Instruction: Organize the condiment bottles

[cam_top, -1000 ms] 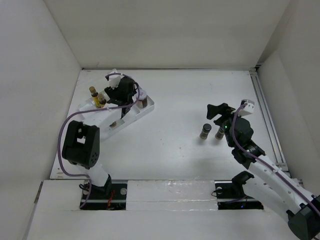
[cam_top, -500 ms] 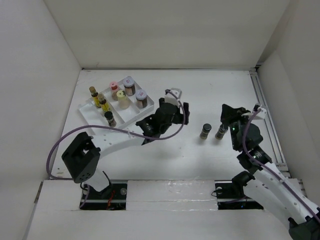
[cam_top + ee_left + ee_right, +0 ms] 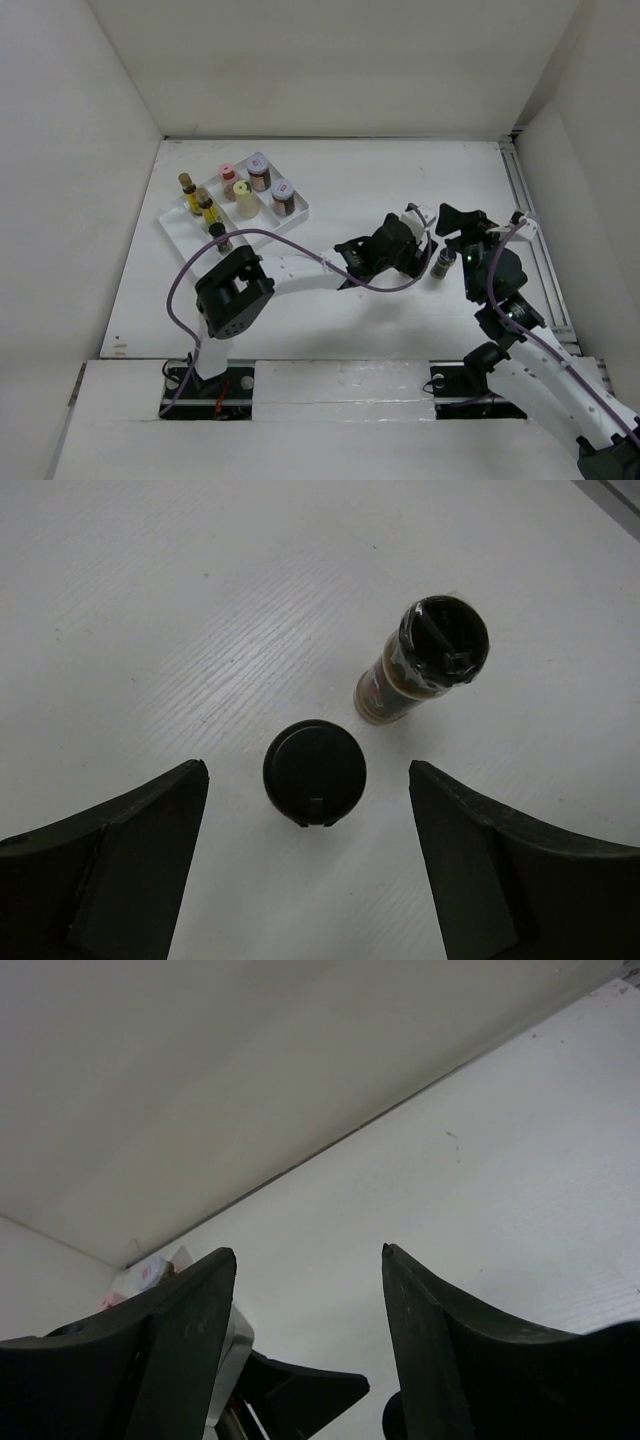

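Swung over from the white tray (image 3: 172, 226), the left gripper (image 3: 308, 780), fingers spread like the right gripper's (image 3: 307, 1255), brackets a dark-lidded jar (image 3: 315, 772) well right of it, apparently the next pickup.

We're looking into a robot lab test cell here: plain white walls (image 3: 330, 60) box in a white worktop (image 3: 350, 190) on three sides. Two arms are bolted at the near edge, the left arm (image 3: 290, 272) and the right arm (image 3: 545, 365), with a purple cable (image 3: 172, 292) looping off the left one. A metal rail (image 3: 527, 220) runs down the right side.
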